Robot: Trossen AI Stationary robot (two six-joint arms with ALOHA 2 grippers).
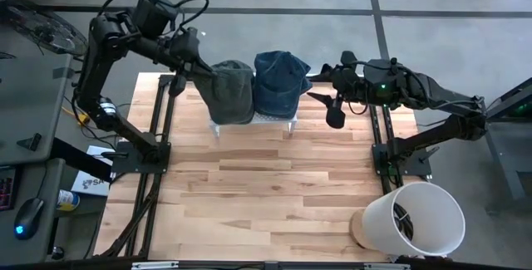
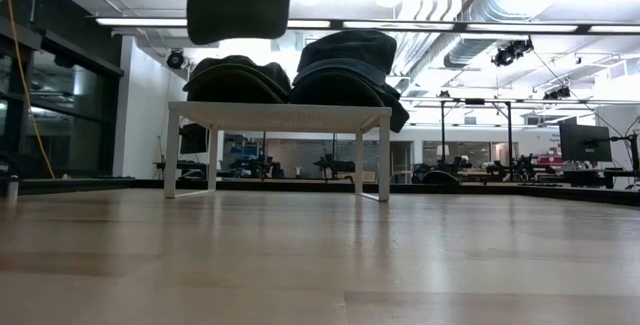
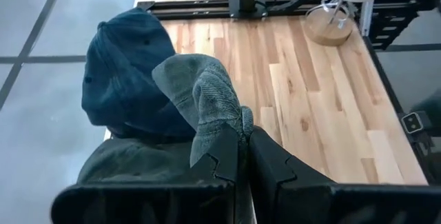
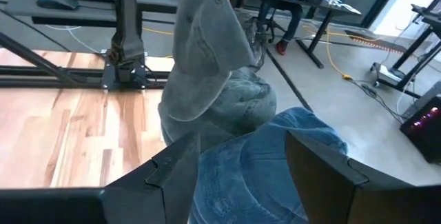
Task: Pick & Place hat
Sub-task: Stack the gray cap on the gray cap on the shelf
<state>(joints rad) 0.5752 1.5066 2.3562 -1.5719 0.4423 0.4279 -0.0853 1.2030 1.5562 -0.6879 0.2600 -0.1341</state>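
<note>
White lamp [image 1: 420, 218] on wooden table [image 1: 266, 203].

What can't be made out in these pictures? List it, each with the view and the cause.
- Stack under the grey hat: high view, the lifted hat covers it.
- Left gripper: low view, cut off by the top edge.
- White lampshade's inside: high view, dark shape too small.
- Hat count on the white rack: low view, silhouettes merge.
</note>
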